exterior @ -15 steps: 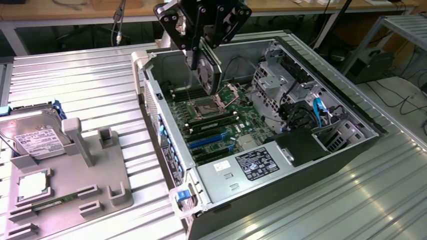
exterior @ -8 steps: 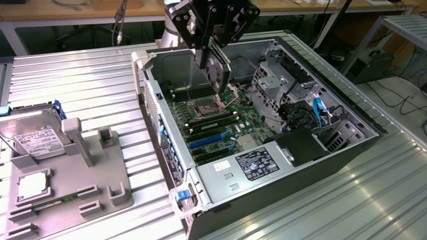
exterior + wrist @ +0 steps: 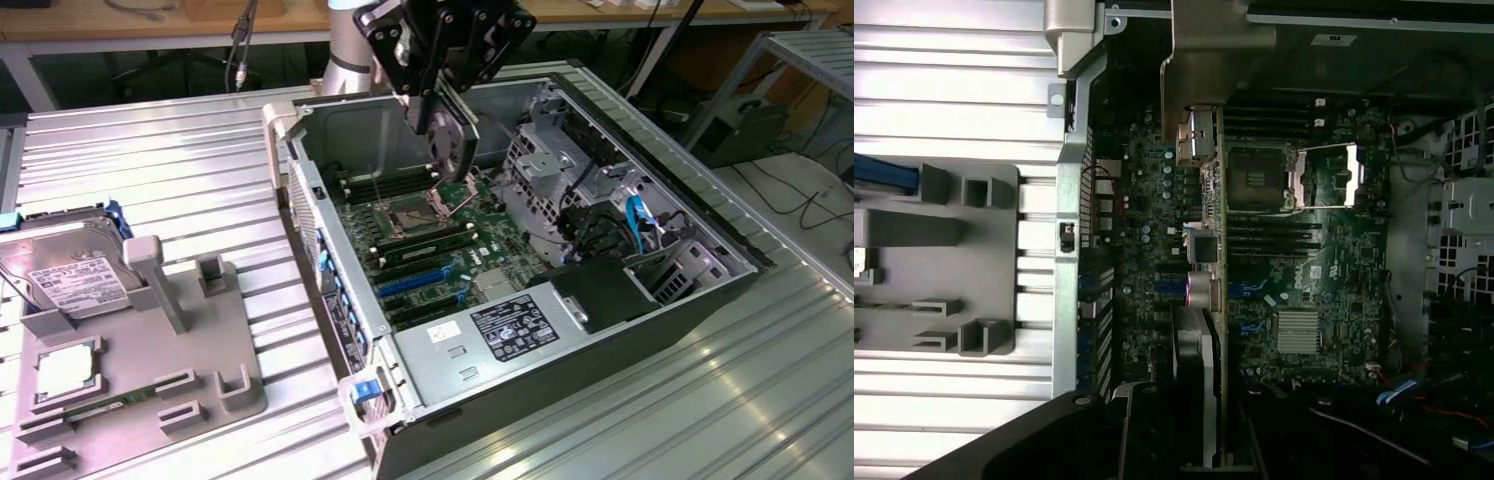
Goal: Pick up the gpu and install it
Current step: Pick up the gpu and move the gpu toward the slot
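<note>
The gpu (image 3: 455, 143), a flat black card, hangs on edge over the open computer case (image 3: 300, 200), above the motherboard (image 3: 447, 250) near the CPU socket (image 3: 411, 208). My gripper (image 3: 438, 95) comes down from above and is shut on the card's upper part. In the wrist view the gpu (image 3: 1206, 300) appears edge-on, its silver end bracket (image 3: 1214, 60) toward the top of the picture and its connectors facing the board. My gripper (image 3: 1199, 425) clamps it from both faces. The card is clear of the blue expansion slots (image 3: 416, 280) below it.
A grey fixture tray (image 3: 200, 350) lies at the exterior view's left and carries a hard drive (image 3: 74, 280), a CPU (image 3: 60, 370) and a memory stick (image 3: 96, 405). Drive cages and cables (image 3: 627, 220) fill the case's far side. A power supply (image 3: 514, 330) sits at its near end.
</note>
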You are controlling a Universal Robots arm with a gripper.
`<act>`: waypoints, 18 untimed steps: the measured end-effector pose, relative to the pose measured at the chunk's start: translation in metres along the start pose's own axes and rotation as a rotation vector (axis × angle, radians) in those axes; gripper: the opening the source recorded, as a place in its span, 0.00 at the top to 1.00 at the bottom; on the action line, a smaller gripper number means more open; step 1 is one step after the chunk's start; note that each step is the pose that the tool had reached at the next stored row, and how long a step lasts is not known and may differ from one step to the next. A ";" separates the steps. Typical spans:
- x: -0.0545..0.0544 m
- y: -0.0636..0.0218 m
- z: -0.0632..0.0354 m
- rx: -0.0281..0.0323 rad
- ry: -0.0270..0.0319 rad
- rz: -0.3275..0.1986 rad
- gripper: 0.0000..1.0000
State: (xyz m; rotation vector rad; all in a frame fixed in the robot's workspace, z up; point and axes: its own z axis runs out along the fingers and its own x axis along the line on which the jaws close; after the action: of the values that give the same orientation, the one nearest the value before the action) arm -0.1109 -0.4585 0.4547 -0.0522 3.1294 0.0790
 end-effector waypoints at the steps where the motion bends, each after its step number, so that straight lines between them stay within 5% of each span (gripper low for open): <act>1: -0.001 -0.0001 0.0001 0.0001 0.0000 0.000 0.72; 18: -0.024 -0.0008 0.0010 0.0000 -0.0001 0.001 0.72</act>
State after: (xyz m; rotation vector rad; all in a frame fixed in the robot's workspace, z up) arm -0.0871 -0.4585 0.4540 -0.0511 3.1294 0.0791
